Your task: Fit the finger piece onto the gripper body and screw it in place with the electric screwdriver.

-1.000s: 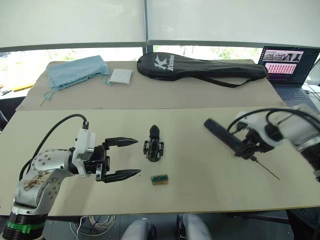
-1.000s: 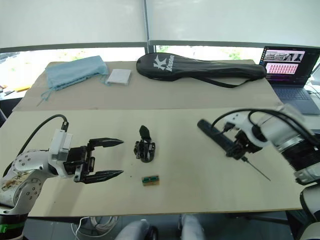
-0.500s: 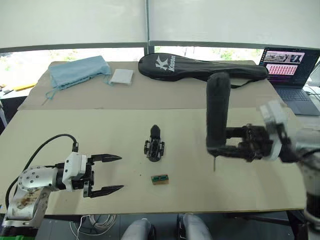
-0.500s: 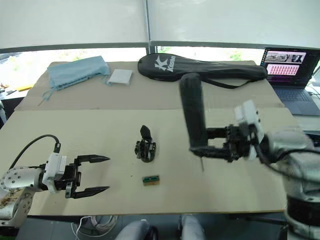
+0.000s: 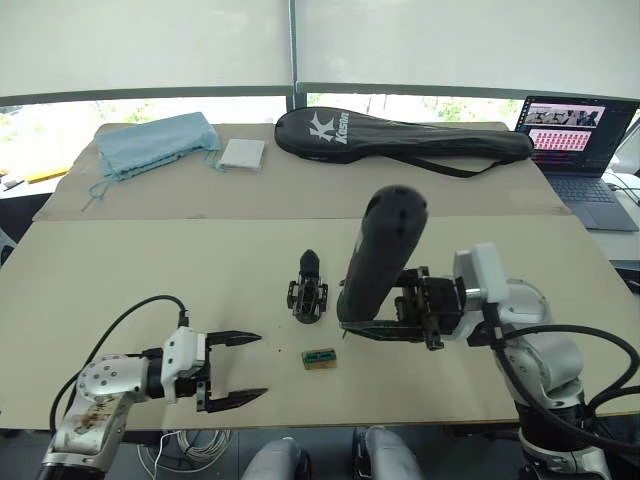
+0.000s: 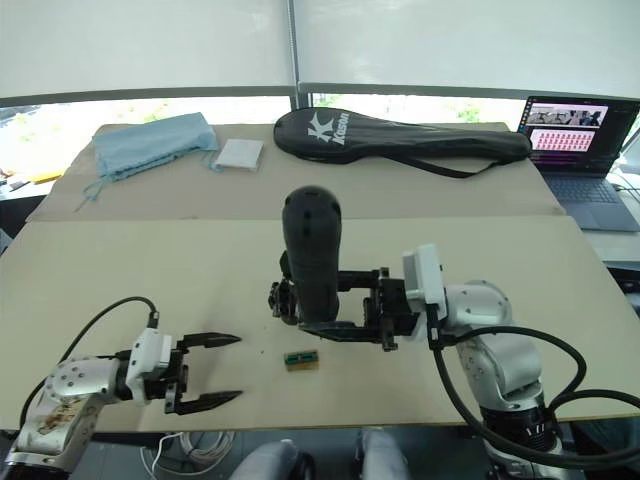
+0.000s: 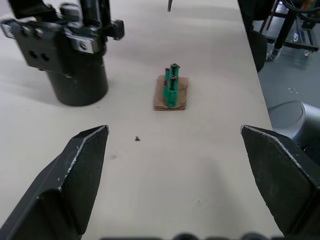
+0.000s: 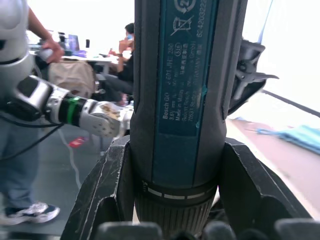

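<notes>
We hold the electric screwdriver upright in the clenched right gripper, just right of the gripper body at mid-table. The right wrist view reads "Bosch GO" on its blue label. The left gripper hovers released, facing the small green-and-tan box. The racket bag reads "Kason".

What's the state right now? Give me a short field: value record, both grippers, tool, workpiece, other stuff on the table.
right gripper: shut on the electric screwdriver, held near upright, rounded end up
left gripper: open, holding nothing, low over the near table edge
gripper body: on the table at centre, one pointed finger on it, close beside the screwdriver
green-and-tan box: on the table, nearer than the gripper body, between the two grippers
far table: racket bag, blue cloth, white square pad
laptop: far right, screen on
</notes>
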